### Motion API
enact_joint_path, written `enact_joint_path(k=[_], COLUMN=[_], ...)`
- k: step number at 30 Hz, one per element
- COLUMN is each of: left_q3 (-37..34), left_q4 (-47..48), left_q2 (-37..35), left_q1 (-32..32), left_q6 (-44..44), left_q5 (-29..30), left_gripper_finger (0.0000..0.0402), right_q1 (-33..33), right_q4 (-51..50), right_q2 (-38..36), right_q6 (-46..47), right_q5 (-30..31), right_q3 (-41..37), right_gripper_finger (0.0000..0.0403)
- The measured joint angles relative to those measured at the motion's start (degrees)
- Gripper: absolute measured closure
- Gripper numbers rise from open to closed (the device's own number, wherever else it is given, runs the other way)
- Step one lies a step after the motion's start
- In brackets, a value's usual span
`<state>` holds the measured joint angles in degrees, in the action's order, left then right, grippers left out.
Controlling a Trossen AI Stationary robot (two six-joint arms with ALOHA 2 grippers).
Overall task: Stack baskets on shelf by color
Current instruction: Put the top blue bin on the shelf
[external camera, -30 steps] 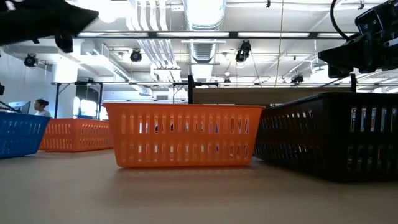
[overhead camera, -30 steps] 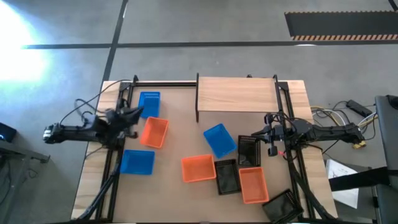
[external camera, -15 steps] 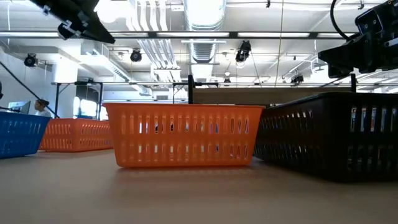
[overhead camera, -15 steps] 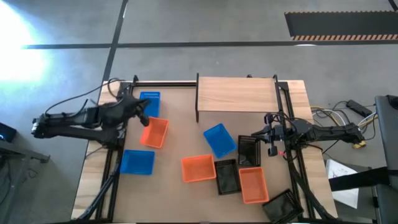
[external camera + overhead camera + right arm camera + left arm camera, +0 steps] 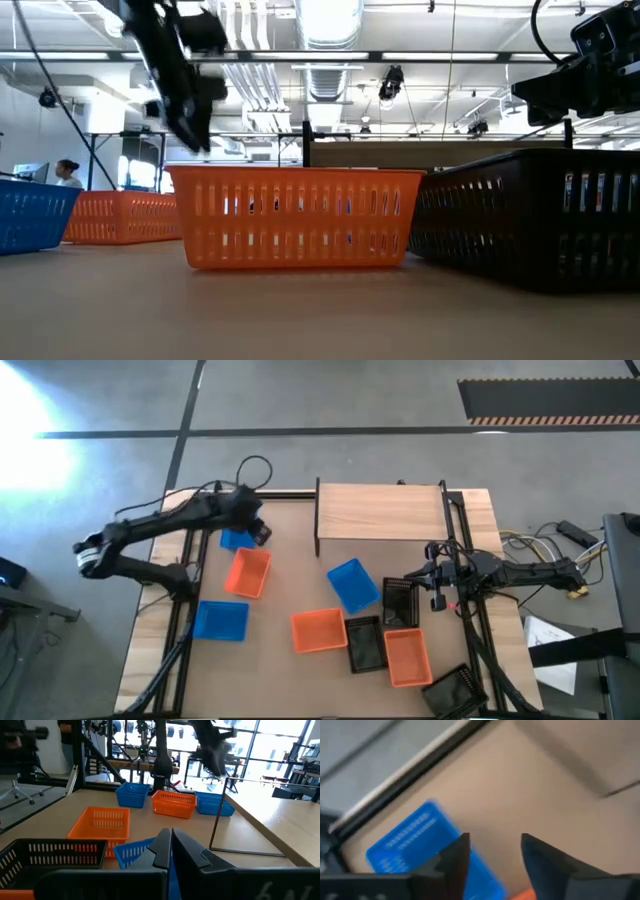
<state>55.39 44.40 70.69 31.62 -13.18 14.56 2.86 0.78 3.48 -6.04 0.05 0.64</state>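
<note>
Across the tan surface [image 5: 290, 575], the open left end effector [image 5: 256, 526] hovers just over the rear blue basket [image 5: 235, 540], far nearer than the closed right end effector [image 5: 432, 577].

Half hidden under the left gripper [image 5: 252, 528] in the high view: the far blue basket [image 5: 234, 540], only its near part showing. Smeared by motion blur in the left wrist view, with perforations unreadable. Cut off by the right edge in the low view: the black basket [image 5: 545, 215]. Cut off by the bottom edge from above: another black basket [image 5: 455, 695] at the near right corner. Too small to tell: a person [image 5: 67, 172] far left.
</note>
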Motion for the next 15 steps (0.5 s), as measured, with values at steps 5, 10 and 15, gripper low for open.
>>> enact_joint_path(k=[5,10,15], left_q3=[-0.2,-0.1,-0.1], left_q4=[-0.7,-2.6,-6.8], left_q2=[8.1,13.9,17.2], left_q1=[8.2,13.7,15.5], left_q6=[3.1,3.0,0.2], left_q5=[-0.6,-3.0,-6.1], left_gripper_finger=[0.0181,0.0169,0.0169], right_q1=[0.0,0.0,0.0], right_q4=[0.0,0.0,0.0], right_q2=[0.0,0.0,0.0], right_q6=[0.0,0.0,0.0], right_q5=[0.0,0.0,0.0], right_q3=[0.0,0.0,0.0], right_gripper_finger=[0.0394,0.0394,0.0394])
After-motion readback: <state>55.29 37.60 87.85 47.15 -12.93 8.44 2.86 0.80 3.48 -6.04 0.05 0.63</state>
